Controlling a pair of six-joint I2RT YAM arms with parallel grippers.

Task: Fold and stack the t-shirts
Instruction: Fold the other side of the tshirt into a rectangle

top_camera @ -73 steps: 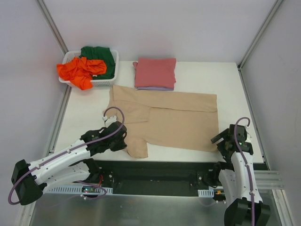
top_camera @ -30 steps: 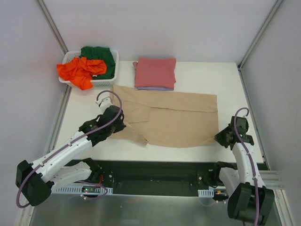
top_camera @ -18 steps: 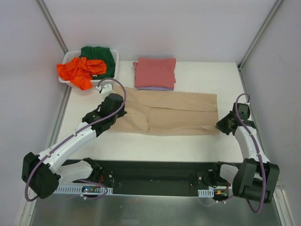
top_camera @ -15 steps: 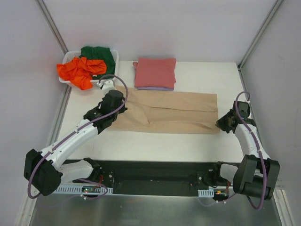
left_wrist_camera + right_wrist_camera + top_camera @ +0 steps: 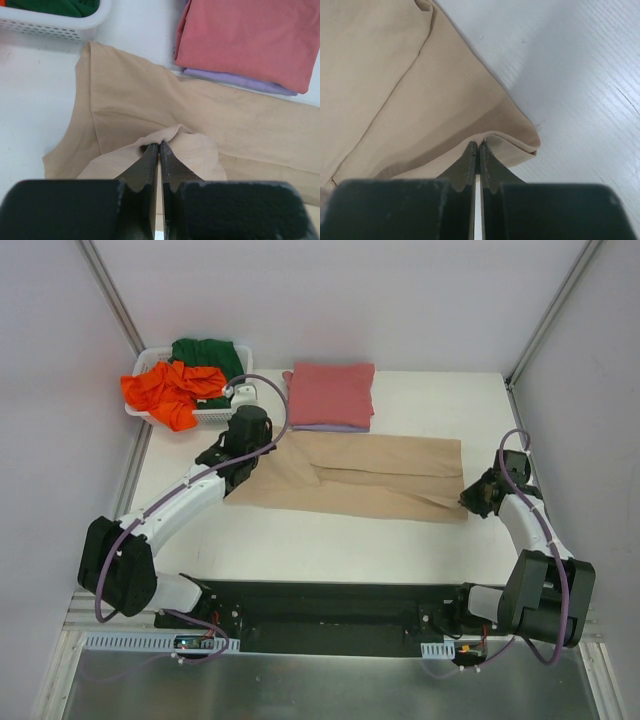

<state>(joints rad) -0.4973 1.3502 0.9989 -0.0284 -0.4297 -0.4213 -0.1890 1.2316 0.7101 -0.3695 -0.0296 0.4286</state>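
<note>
The tan shirt (image 5: 370,475) is lying across the table (image 5: 330,540), apparently midway through fold 2. The left gripper (image 5: 159,146) and right gripper (image 5: 478,144) are each pinching its lifted near edge. The next move is calling for laying that edge flush along the far edge, then releasing.

Tan shirt (image 5: 350,475): doubled over lengthwise into a long flat band, a few creases, lying right of the basket (image 5: 215,416) and nearer the arms, sleeve end closest to it. Orange shirt (image 5: 165,390): crumpled, in the basket's left side, spilling over the near rim. Green shirt (image 5: 215,358): bunched in the basket's far right part. Red shirt (image 5: 330,393): neatly folded square, right of the basket, stacked on the lavender shirt (image 5: 335,427), only its near edge showing.
</note>
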